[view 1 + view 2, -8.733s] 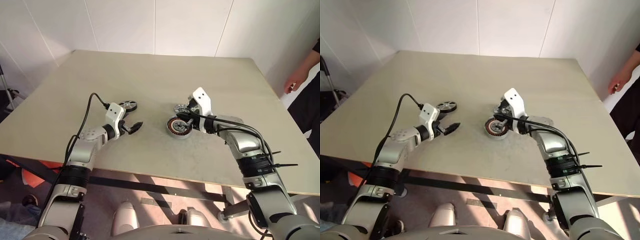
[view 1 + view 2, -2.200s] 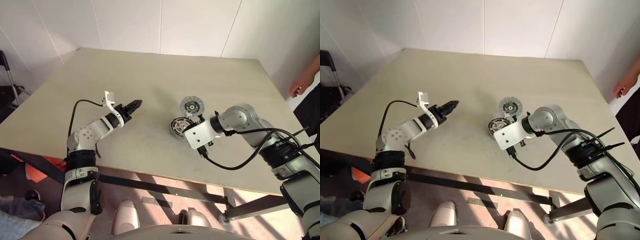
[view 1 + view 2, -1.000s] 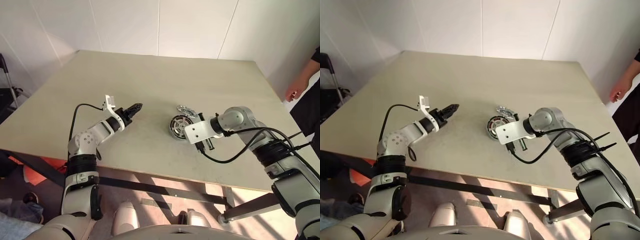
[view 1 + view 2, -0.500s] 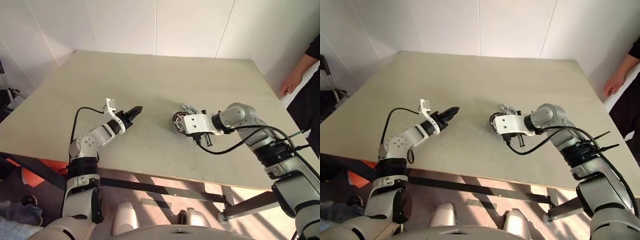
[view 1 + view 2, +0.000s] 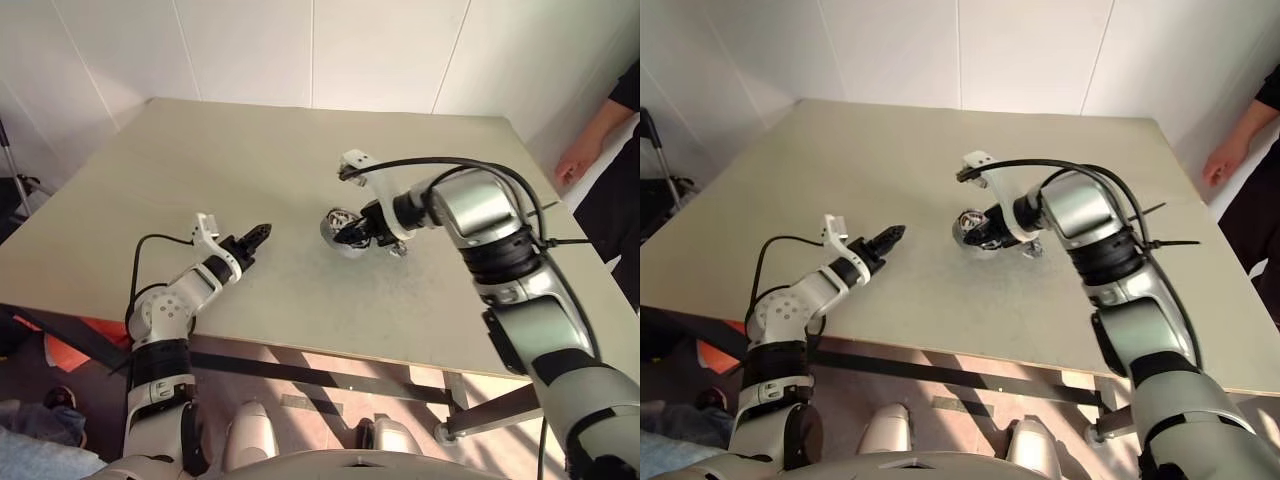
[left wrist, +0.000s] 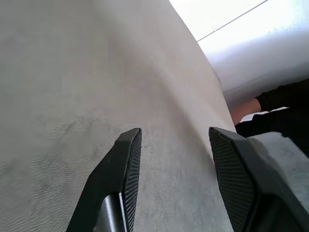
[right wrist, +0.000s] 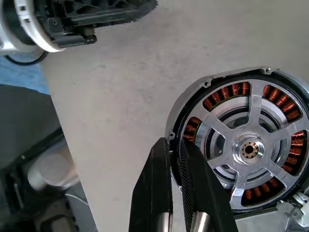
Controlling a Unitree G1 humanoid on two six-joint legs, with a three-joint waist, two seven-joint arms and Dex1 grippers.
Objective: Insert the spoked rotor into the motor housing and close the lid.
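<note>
The motor housing point(image 7: 231, 92), a silvery ring with copper-red windings, is tilted up off the table point(image 5: 250, 150) near its middle. The spoked rotor point(image 7: 248, 150) sits inside the windings, pale hub at the centre. My right gripper point(image 7: 174, 141) is shut on the housing's rim, one finger inside the wall and one outside; the head views show it reaching over from above point(image 5: 348, 233). The lid is mostly hidden under my right wrist, with a silvery edge point(image 5: 397, 249) showing beside the housing. My left gripper point(image 5: 260, 233) hovers open and holding nothing, left of the housing point(image 6: 175, 130).
A person stands at the table's right edge, a hand point(image 5: 573, 166) hanging near the far right corner. The table's front edge runs close below both arms. A black cable loops over my right forearm point(image 5: 470, 165).
My right arm has swung up and left and its wrist has rolled over, tipping the housing up by its rim. My left gripper has turned and closed partway.
</note>
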